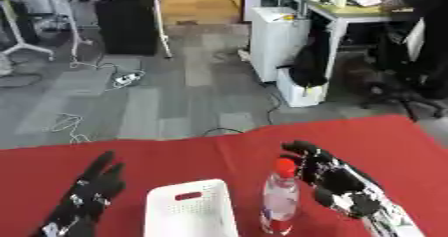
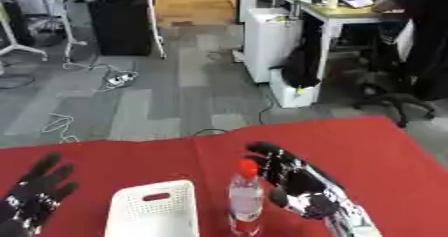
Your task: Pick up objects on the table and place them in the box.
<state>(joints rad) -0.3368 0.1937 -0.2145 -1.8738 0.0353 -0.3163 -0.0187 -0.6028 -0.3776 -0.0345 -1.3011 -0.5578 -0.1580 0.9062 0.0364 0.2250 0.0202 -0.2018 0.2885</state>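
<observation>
White box (image 1: 190,211) and bottle (image 1: 280,199) sit closest to you on the red table (image 1: 210,156).
Your right hand (image 1: 337,183) hangs just right of the upright, red-capped clear bottle, fingers relaxed, apparently not touching it. Your left hand (image 1: 87,193) rests spread at the lower left. You'll find the bottle standing just right of the box.

No text can be read; the bottle (image 1: 280,201) label is whitish with a blue-purple patch
</observation>
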